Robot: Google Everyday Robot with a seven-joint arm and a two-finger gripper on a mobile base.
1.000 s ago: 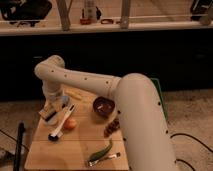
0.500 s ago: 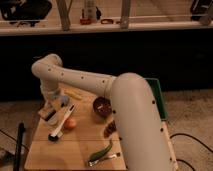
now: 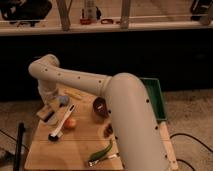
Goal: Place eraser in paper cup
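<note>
So the gripper [image 3: 49, 115] is hovering over the back-left corner of the table [image 3: 75, 150], fingers pinched narrow. There's a small tan block right at them that I'm guessing is the eraser [image 3: 43, 110], lying at a slant, but I can't tell if it's actually pinched or just sitting there. What matters is that the cup [image 3: 63, 100] is just beside the gripper, up and to the picture-right, well short of the bowl [image 3: 100, 106], with the brush [image 3: 62, 124] lying near in front. Compared with half a second back, barely anything differs: the gripper sits in about the same spot and the arm [image 3: 75, 80] has only leaned a touch left.
</note>
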